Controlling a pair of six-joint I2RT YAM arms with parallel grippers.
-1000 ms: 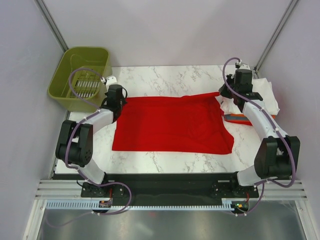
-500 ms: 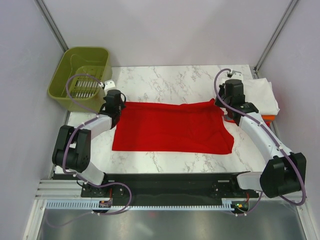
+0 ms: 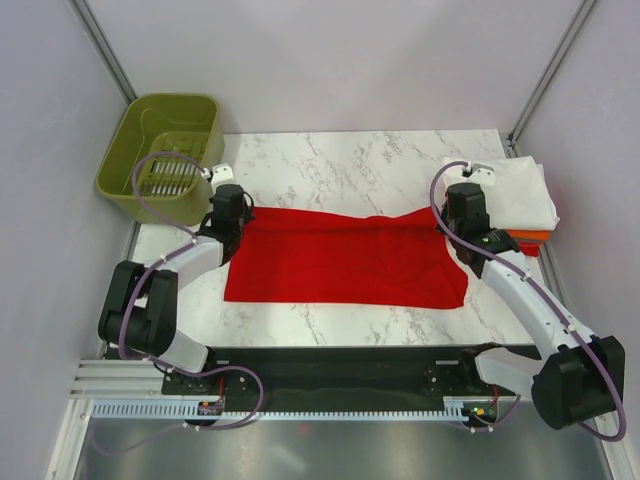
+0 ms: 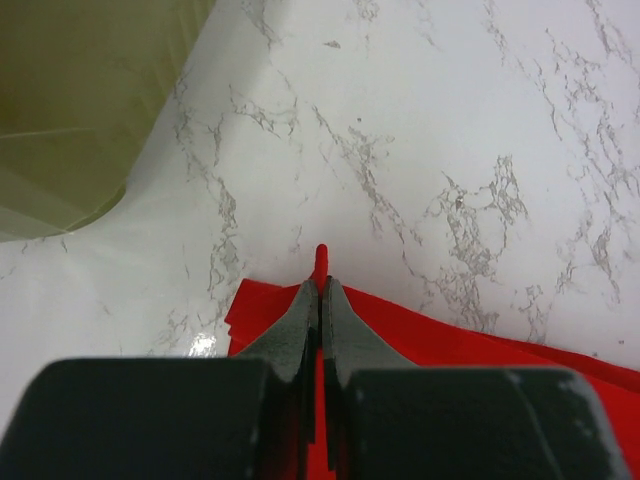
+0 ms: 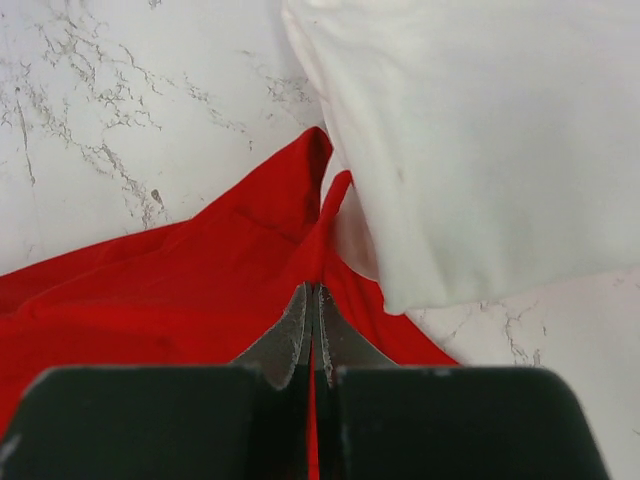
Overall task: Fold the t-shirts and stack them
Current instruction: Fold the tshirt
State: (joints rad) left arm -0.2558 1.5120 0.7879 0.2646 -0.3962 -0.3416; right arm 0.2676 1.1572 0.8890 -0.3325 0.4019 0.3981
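Observation:
A bright red t-shirt [image 3: 345, 262] lies spread across the marble table [image 3: 340, 165]. My left gripper [image 3: 232, 208] is shut on its far left corner; the cloth [image 4: 400, 330] shows pinched between the jaws in the left wrist view. My right gripper [image 3: 462, 212] is shut on its far right corner, with the red cloth [image 5: 200, 290] under the jaws. A stack of folded shirts stands at the right, a white one [image 3: 510, 190] on top with orange [image 3: 535, 238] under it. The white shirt [image 5: 480, 130] fills the upper right of the right wrist view.
An olive-green plastic basket [image 3: 165, 155] stands at the far left corner, also seen in the left wrist view [image 4: 90, 100]. Frame posts rise at both back corners. The arm bases sit on a black rail [image 3: 340, 370] at the near edge.
Both grippers have drawn the shirt's far edge toward me. The right gripper came down off the stack side, uncovering the white shirt. The shirt now spans less depth.

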